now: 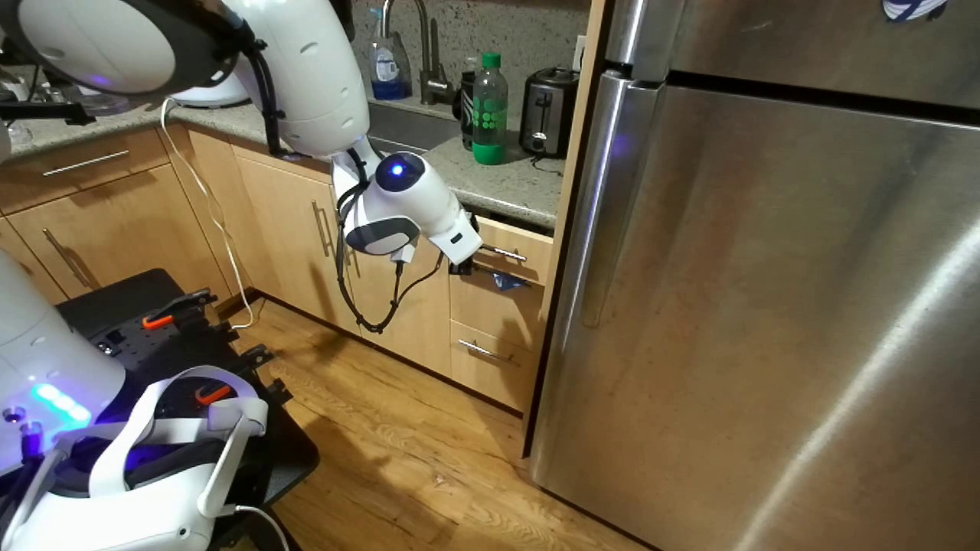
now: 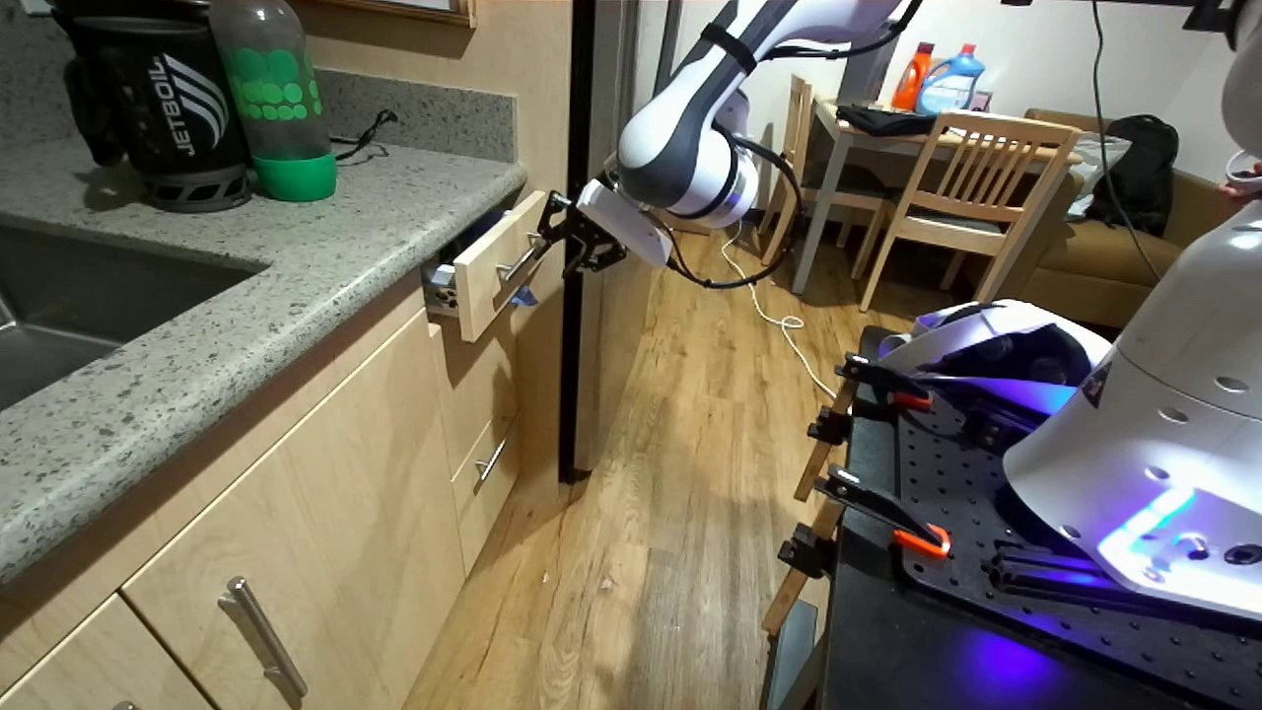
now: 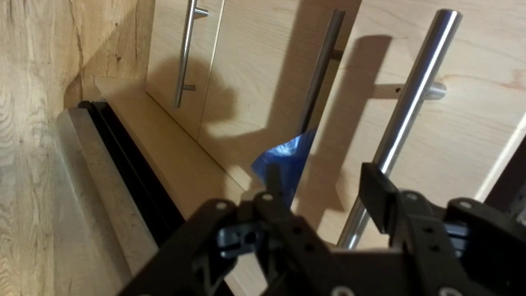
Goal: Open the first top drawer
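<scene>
Jutting top drawer: light wood, standing partly out of the cabinet just below the edge of the tabletop in an exterior view; pale items too small to name show behind its front.
Claw: black, at the drawer's front, its two fingers apart with a middling gap between them, seen in the wrist view.
Handle: a metal bar on the drawer front, passing behind one fingertip and into that gap; whether the claw touches it cannot be told.
Arm: white, extended to the drawer in both exterior views.
Blue material: a shiny corner showing beneath the drawer's front, beside a lower handle.
On the tabletop: a green-based bottle next to a black container marked JETBOIL, with a toaster near, on speckled gray stone.
Refrigerator: stainless steel, just past the wood panel at the drawer's side.
Headset: white, lying beside the arm's glowing base.
</scene>
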`<act>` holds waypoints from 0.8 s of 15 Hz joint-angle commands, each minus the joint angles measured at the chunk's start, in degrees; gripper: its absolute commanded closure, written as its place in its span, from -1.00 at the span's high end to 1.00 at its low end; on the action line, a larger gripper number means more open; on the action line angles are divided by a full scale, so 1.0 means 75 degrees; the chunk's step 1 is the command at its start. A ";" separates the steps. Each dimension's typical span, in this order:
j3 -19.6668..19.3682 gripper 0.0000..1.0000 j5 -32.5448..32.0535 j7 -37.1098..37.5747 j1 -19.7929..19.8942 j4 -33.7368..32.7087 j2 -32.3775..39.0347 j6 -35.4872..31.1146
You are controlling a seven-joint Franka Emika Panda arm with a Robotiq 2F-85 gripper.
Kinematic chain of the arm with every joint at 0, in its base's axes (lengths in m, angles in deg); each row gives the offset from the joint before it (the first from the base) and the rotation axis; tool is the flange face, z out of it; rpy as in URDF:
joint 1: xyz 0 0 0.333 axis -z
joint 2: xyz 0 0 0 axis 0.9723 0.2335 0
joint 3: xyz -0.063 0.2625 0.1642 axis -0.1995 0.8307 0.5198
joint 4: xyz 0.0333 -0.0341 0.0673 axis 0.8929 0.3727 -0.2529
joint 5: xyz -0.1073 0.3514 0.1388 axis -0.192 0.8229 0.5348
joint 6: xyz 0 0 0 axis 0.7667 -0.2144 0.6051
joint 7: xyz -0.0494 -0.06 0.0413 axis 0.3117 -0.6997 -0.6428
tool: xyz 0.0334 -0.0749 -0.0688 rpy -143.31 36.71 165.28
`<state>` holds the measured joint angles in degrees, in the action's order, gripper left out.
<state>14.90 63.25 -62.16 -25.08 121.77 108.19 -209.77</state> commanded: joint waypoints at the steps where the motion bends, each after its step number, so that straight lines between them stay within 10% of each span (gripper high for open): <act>1: 0.0294 0.68 -0.0130 -0.0268 0.0374 0.0019 0.0135 0.0000; 3: 0.0381 0.97 -0.0198 -0.0335 0.0499 0.0089 0.0091 0.0000; 12: 0.0364 1.00 -0.0133 -0.0361 0.0379 -0.0067 0.0098 0.0000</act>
<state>16.55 62.17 -63.12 -23.14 121.73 107.97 -209.77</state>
